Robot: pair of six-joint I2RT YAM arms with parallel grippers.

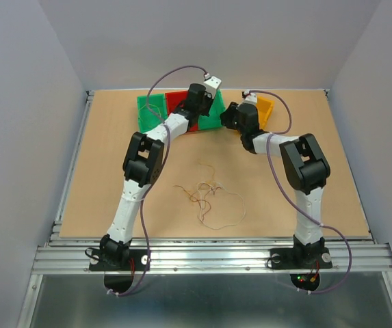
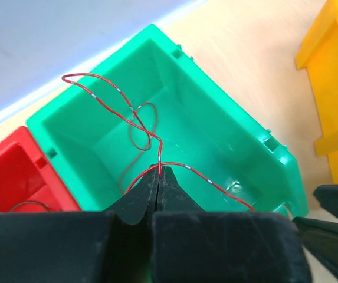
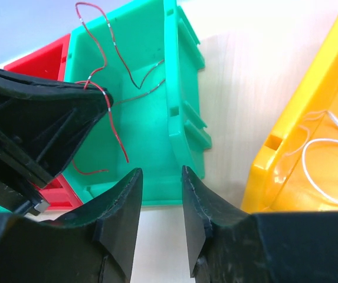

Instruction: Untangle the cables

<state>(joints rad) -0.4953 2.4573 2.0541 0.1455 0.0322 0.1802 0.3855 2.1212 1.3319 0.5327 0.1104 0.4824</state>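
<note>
A loose tangle of thin brown, beige and orange cables [image 1: 206, 195] lies on the table in front of the arms. My left gripper [image 2: 160, 170] is shut on a red wire [image 2: 107, 101] and holds it over the green bin [image 2: 257, 138]; the wire loops up and trails into the bin. The red wire's trailing end lies in that bin. In the top view the left gripper [image 1: 202, 96] is at the back, over the bins. My right gripper [image 3: 160, 177] is open and empty, just in front of the green bin's [image 3: 177, 106] near corner, beside the left gripper [image 3: 39, 118].
A red bin [image 2: 9, 171] stands left of the green one, with a dark wire [image 2: 27, 204] in it. A yellow bin [image 3: 298, 118] stands to the right and holds a white wire [image 3: 322, 147]. All the bins [image 1: 151, 113] are at the table's back edge.
</note>
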